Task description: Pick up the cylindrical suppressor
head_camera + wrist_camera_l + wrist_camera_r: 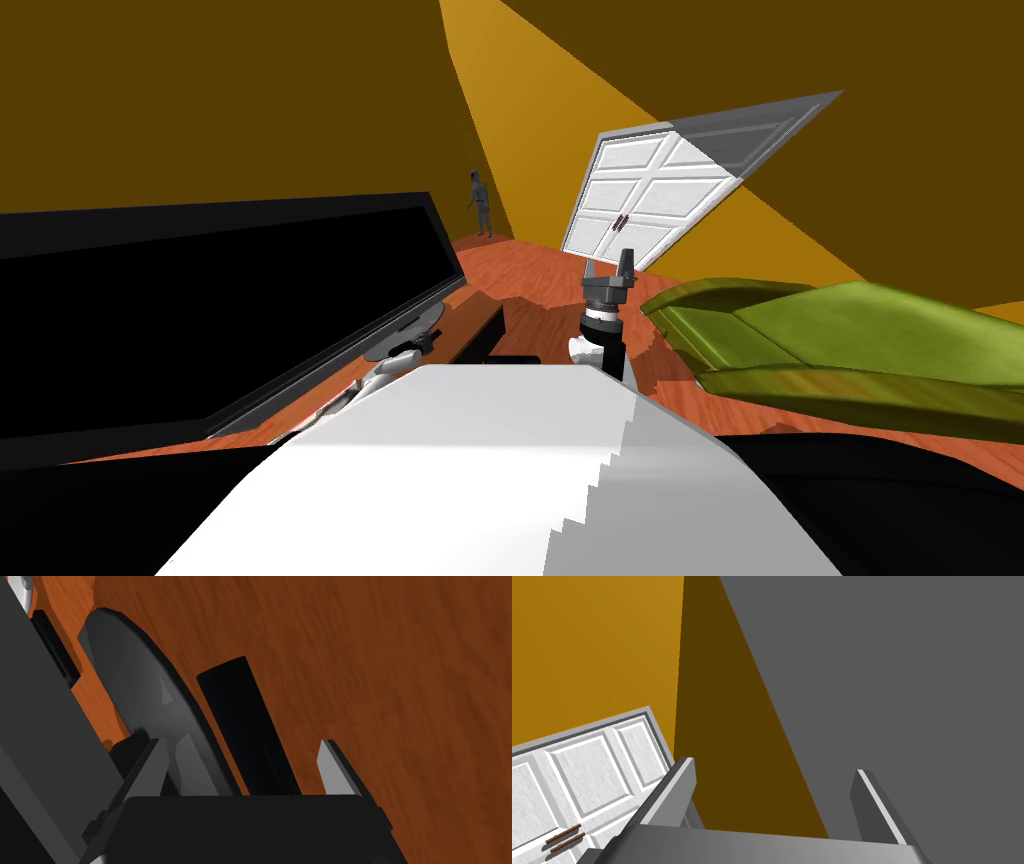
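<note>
The suppressor point(250, 731) is a plain black cylinder lying flat on a brown wooden top point(400, 701). My left gripper point(243, 742) is open and straddles the cylinder's near end, with one finger point(332, 763) on the bare wood side and the other over a grey oval foot point(145, 691). Neither finger touches the cylinder, which lies close along the foot's edge. In the head view my left hand point(405, 350) is low by the screen's foot. My right gripper point(622, 262) is raised in front of me, open and holding nothing point(773, 768).
A large black screen point(220, 300) stands on the wooden unit at my left, and its grey foot crowds the cylinder. A green sofa point(850, 340) lies at the right. A white panelled door point(650, 200) is at the back across the wooden floor.
</note>
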Robot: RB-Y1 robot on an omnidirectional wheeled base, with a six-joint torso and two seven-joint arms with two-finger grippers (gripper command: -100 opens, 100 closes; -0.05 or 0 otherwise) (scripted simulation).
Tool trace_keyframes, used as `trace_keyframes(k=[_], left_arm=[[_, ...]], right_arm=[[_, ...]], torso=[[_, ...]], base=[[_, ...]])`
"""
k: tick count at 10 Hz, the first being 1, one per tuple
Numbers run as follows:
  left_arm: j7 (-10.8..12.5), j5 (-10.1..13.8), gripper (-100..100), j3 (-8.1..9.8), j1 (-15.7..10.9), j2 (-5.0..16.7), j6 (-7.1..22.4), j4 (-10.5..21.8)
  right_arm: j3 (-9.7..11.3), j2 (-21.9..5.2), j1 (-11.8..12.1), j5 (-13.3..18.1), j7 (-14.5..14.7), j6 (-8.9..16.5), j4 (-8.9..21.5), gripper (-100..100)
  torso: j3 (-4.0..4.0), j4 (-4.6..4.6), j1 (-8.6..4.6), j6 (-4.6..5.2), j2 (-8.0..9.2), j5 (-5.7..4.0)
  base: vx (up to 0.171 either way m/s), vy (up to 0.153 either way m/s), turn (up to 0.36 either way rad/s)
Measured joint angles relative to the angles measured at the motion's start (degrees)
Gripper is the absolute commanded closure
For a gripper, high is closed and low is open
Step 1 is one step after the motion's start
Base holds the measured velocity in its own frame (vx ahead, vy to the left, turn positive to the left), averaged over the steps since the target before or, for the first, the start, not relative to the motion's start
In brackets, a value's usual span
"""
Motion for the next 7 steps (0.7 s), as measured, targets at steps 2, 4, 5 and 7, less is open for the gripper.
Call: trace_keyframes(k=[2, 4, 5, 7], left_arm=[[0.49, 0.05, -100, 0.62, -0.48, 0.06, 1.88, 1.95], [1.22, 1.46, -100, 1.06, -1.21, 1.26, 4.35, 3.72], [0.92, 2.64, -100, 0.46, -2.01, 1.66, 4.26, 5.72], [0.94, 5.06, -100, 0.27, -3.36, 2.93, 5.89, 9.18]], right_arm=[[0.00, 0.00, 0.01, 0.00, 0.00, 0.00, 0.00, 0], [0.00, 0.00, 0.01, 0.00, 0.00, 0.00, 0.00, 0], [0.00, 0.00, 0.01, 0.00, 0.00, 0.00, 0.00, 0], [0.00, 0.00, 0.01, 0.00, 0.00, 0.00, 0.00, 0]], torso=[[0.00, 0.00, -0.03, -0.04, 0.01, 0.01], [0.00, 0.00, -0.01, -0.03, 0.01, 0.01], [0.00, -0.01, -0.03, -0.05, 0.01, 0.01], [-0.01, -0.01, 0.00, -0.04, -0.01, 0.01]], base=[[0.003, 0.009, -0.073], [0.004, 0.013, -0.052], [0.007, 0.010, -0.177], [0.010, 0.020, -0.095]])
